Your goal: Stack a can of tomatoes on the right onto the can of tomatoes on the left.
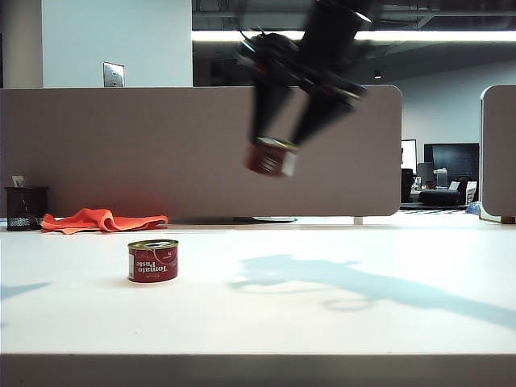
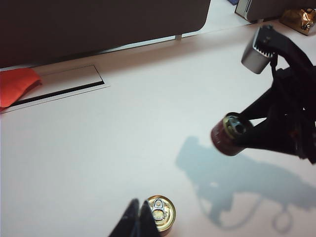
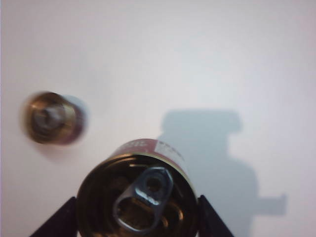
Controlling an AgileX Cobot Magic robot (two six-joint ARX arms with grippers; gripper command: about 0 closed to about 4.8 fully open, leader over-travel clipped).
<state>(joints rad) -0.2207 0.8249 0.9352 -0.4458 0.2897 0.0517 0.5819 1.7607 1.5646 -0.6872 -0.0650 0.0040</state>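
Right gripper [image 1: 272, 153] has its fingers [image 3: 58, 223] clamped on either side of the carried can [image 3: 137, 195], pull-tab lid facing the wrist camera, so the can axis runs roughly along the gripper's approach line. In the exterior view the carried can [image 1: 272, 156] hangs high in the air, slightly tilted and motion-blurred, well above the desk [image 1: 339, 322]. The target can [image 1: 153, 260] stands upright on the desk, down and to the left of the carried one, well apart. The right wrist view agrees: the target can [image 3: 53, 117] sits off to one side of the held can, not under it. So the key offset is lateral first, then vertical; my read is the right arm needs to carry further left until the two lids line up, level the can, then lower. Left gripper [image 2: 137, 219] hovers high above the desk, fingers looking pressed together and holding nothing; only the tips show. It is the farther arm from the target, but I'd still flag it as a possible clash on descent. Orange cloth [image 1: 101, 219] and the black mesh cup [image 1: 26, 208] sit at the back, clear of the path.
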